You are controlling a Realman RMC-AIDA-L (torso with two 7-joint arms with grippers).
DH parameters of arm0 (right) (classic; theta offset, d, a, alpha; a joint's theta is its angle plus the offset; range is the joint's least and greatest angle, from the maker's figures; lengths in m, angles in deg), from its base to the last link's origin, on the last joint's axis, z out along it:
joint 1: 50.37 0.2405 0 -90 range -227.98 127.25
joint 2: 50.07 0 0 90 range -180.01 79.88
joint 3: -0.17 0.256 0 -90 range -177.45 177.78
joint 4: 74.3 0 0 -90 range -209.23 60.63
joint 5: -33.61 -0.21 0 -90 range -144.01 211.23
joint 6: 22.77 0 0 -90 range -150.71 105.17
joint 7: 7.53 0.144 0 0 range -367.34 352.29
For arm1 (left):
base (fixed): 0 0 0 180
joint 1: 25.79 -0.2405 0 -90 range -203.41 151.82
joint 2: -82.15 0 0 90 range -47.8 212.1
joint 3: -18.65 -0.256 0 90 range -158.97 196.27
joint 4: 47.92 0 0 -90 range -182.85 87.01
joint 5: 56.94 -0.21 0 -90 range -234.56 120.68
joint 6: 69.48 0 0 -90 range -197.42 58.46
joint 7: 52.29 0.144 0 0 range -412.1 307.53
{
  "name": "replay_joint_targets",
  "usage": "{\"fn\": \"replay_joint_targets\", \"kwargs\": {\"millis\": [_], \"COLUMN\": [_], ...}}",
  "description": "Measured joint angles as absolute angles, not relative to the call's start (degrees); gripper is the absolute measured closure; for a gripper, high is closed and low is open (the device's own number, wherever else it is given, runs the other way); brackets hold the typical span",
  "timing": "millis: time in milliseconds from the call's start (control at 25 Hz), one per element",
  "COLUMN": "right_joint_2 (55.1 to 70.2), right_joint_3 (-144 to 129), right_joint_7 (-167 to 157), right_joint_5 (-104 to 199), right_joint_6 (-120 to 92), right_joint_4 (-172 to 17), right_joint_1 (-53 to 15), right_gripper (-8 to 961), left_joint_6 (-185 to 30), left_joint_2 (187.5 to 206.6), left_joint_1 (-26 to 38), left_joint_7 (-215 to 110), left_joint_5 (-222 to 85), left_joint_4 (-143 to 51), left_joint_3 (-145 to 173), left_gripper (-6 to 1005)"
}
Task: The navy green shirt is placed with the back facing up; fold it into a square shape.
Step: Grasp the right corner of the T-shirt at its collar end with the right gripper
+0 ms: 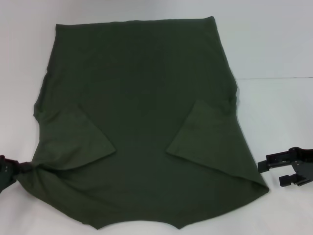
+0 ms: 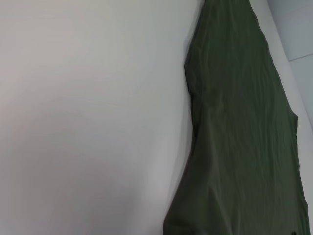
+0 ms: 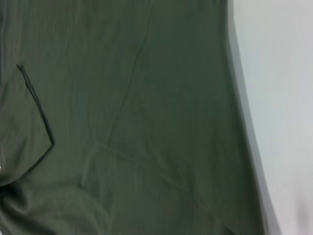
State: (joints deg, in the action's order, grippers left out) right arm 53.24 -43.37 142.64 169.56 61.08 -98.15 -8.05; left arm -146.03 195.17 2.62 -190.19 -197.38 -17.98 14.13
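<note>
Olive shirt, sleeves folded inward

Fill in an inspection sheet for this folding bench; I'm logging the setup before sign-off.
Surface: white table, a seam line on its right side.
Job's things: navy green shirt spread flat, both sleeves folded inward onto the body.
Clutter: nothing seen.
Grippers: left hand at the shirt's near left corner, fabric bunched in its grip; right hand open, off the shirt's near right corner, apart from the fabric.
Cables: nothing seen.
Surroundings: nothing seen.
</note>
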Motion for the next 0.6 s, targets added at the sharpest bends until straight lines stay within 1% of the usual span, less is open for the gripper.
{"fn": "replay_joint_targets", "kwargs": {"millis": [600], "right_joint_2": [54.77], "right_joint_3": [-43.3], "right_joint_7": [141.2], "right_joint_5": [171.2], "right_joint_6": [58.1], "right_joint_4": [-97.9], "right_joint_1": [-7.5], "right_gripper": [8], "left_joint_6": [-145.4], "left_joint_2": [195.26], "left_joint_1": [3.2], "left_joint_7": [-189.9], "left_joint_5": [-197.4], "left_joint_4": [-18.6], "left_joint_3": [14.2], "left_gripper": [983]}}
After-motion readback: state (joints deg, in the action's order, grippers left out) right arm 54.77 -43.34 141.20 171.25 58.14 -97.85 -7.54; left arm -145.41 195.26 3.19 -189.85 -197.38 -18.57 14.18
